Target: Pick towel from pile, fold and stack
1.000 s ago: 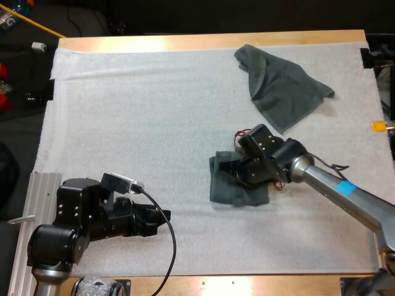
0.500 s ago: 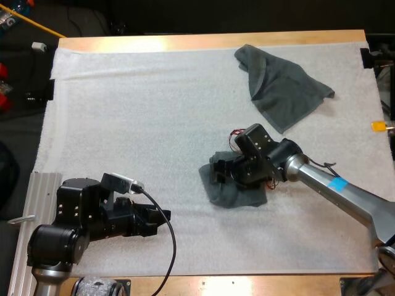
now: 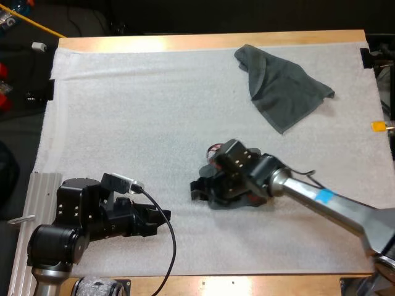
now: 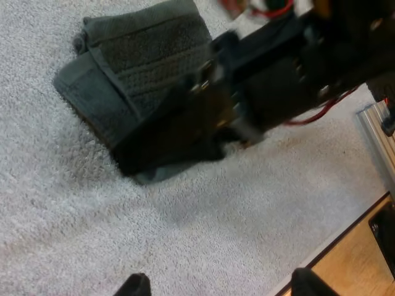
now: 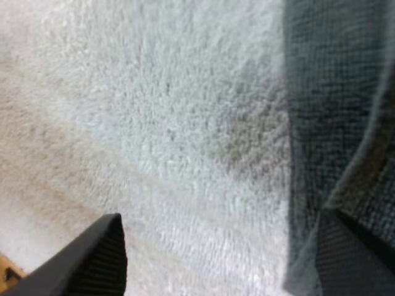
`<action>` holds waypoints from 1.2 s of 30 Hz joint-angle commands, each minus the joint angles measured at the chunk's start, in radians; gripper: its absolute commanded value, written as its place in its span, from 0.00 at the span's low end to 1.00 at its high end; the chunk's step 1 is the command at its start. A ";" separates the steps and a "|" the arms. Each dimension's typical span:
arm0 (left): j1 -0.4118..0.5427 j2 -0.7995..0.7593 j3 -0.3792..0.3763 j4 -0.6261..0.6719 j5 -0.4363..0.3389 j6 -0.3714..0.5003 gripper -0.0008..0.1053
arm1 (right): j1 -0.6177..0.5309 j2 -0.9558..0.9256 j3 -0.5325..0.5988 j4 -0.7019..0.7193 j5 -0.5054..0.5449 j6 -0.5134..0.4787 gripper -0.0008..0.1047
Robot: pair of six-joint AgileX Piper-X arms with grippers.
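The left gripper (image 3: 157,222) has not moved in the last second. It is held high over the white mat (image 3: 154,111) at the near left, and the left wrist view shows its two fingertips (image 4: 134,285) well apart with only bare mat between them, so it is open and holds nothing. Ahead of it and to its right is the right gripper (image 3: 199,188), which has moved. A second ago it sat farther right, over the middle of the folded towel (image 4: 142,61). It has since slid left and slightly toward the near edge, closing part of the gap to the left gripper, though the two are still clearly apart. The folded towel lies flat on the mat under the right gripper and its wrist. In the high view much more of the towel is covered by the arm than before. From the left wrist view, its ribbed, doubled edge sticks out on the far side of the right gripper's fingers. The right wrist view shows that arm's own fingers spread wide and gripping nothing: one finger (image 5: 102,253) is over bare mat, and the other is over the towel's edge, with the cloth border running between them. Whether that finger touches the cloth cannot be told. Far beyond the right gripper and to its right, near the back of the wooden table (image 3: 185,43), the crumpled towel (image 3: 281,83) lies loosely spread on the mat in the same place and shape as before.
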 commanded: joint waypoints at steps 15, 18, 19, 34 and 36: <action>-0.002 -0.003 -0.004 0.004 0.007 -0.001 0.46 | -0.001 -0.183 -0.006 0.147 0.171 -0.084 0.60; -0.002 -0.003 -0.004 0.004 0.007 0.004 0.46 | -0.001 -0.269 -0.006 0.224 0.214 -0.133 0.60; -0.002 -0.003 -0.004 0.004 0.007 0.006 0.46 | -0.001 -0.298 -0.006 0.251 0.228 -0.142 0.60; -0.002 -0.003 -0.004 0.002 0.007 0.007 0.46 | -0.001 -0.750 -0.006 0.573 0.412 -0.158 0.60; -0.002 -0.003 -0.004 0.001 0.009 0.025 0.46 | -0.001 -0.805 -0.006 0.607 0.415 -0.151 0.60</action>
